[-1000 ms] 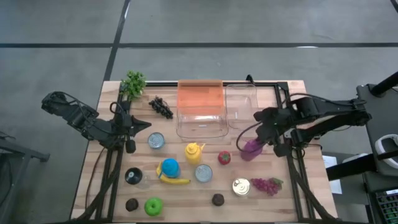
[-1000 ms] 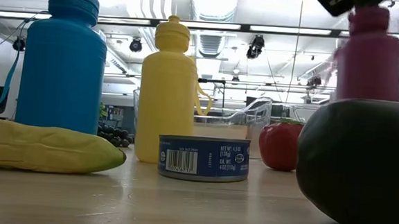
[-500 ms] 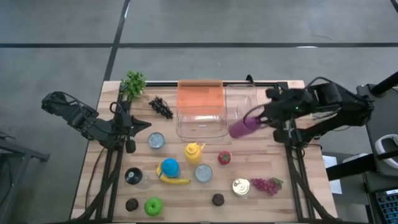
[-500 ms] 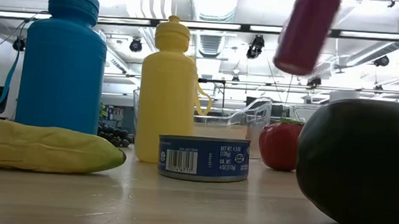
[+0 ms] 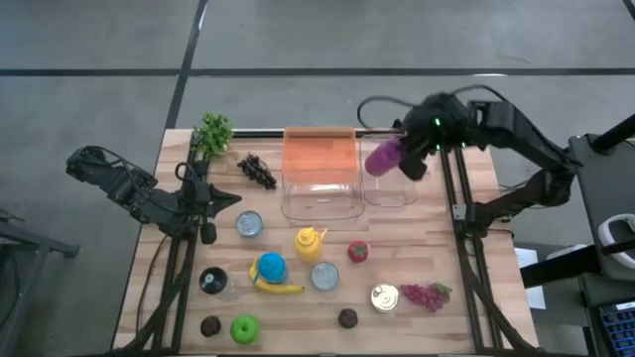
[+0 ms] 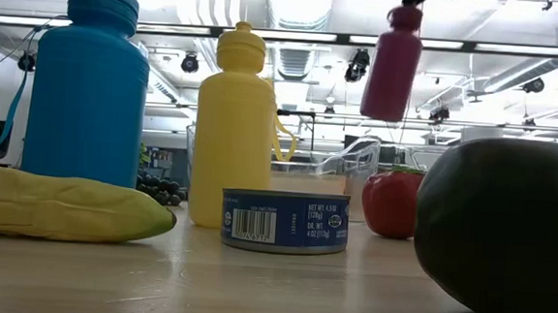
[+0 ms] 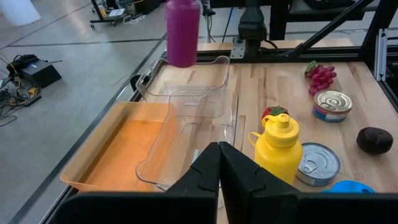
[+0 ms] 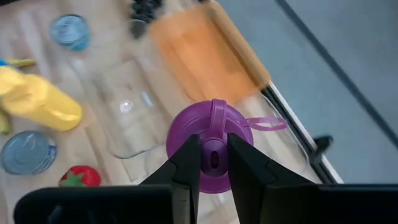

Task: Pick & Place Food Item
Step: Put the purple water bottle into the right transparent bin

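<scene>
The right gripper (image 8: 213, 163) is clamped on the cap of the purple bottle (image 5: 383, 157), which hangs in the air above the clear bin (image 5: 387, 169) at the back of the table. The orange tray (image 5: 319, 154) lies just beside that bin. The bottle looks like rigid, smooth plastic, probably light and likely to swing; the narrow cap is the surest place to hold it. The left gripper (image 7: 219, 171), fingers pressed together and empty, waits well apart from the bin.
</scene>
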Tool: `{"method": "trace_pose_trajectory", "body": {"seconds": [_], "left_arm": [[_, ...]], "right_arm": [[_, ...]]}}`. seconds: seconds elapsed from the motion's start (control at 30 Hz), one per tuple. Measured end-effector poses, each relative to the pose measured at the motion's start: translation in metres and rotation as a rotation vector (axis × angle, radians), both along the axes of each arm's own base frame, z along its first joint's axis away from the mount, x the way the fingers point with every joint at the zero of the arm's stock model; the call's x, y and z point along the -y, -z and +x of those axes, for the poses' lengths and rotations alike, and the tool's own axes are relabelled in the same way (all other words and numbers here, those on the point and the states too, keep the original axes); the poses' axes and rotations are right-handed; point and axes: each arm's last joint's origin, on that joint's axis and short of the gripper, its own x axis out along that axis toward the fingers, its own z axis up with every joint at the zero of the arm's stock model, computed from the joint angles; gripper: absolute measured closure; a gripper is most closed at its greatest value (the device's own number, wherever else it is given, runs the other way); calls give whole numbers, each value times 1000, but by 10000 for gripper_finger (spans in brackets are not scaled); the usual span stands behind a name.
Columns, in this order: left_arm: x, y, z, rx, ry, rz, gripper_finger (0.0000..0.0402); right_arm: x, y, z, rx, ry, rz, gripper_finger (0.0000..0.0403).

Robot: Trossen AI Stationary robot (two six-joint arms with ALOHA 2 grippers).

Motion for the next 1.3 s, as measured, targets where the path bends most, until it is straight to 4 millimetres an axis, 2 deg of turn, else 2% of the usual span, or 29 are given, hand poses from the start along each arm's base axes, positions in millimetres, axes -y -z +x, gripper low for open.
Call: {"method": "trace_pose_trajectory", "body": {"seconds": [0.2,0.4,0.7,1.0,1.3], "left_arm": [[0,0,0,0,0,0,391],[0,0,0,0,0,0,391],[0,0,0,1,-1,-3,391],[0,0,0,1,0,-3,391],[0,0,0,1,-1,-4,391]], "right_arm": [[40,11,-10,-25,112,73,349],[65,29,-20,-77,196,85,349],[92,62,-10,-109,151,126,349],[125,81,-6,-157,181,122,349],[134,103,-10,-151,183,108,349]]}}
